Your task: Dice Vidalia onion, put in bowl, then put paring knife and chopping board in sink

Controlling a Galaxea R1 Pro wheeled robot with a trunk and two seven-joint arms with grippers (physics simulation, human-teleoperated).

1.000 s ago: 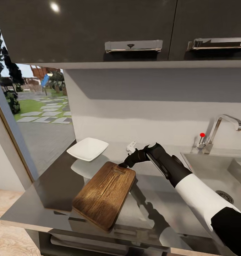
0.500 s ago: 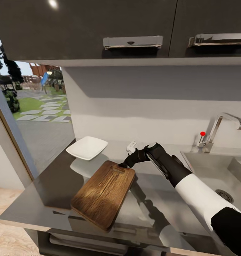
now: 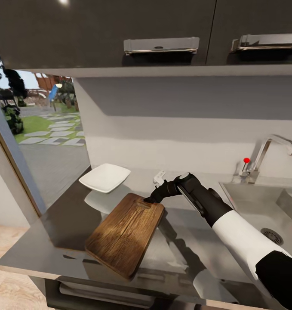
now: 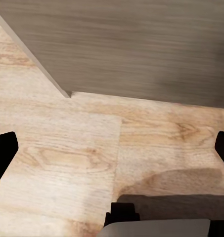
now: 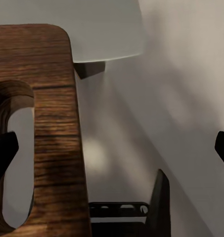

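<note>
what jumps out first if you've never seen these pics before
The eye lands on the brown chopping board lying at an angle on the dark countertop, its near corner just short of the front edge. The right gripper sits open at the board's far handle end, a white bowl just beyond to the left. At the right, the steel sink with its chrome tap and red knob stands out.

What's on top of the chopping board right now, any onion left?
The chopping board looks bare: plain wood grain, no onion cubes or knife on it. The right end effector sits at its handle-slot end, hiding that edge, so anything there can't be seen.
</note>
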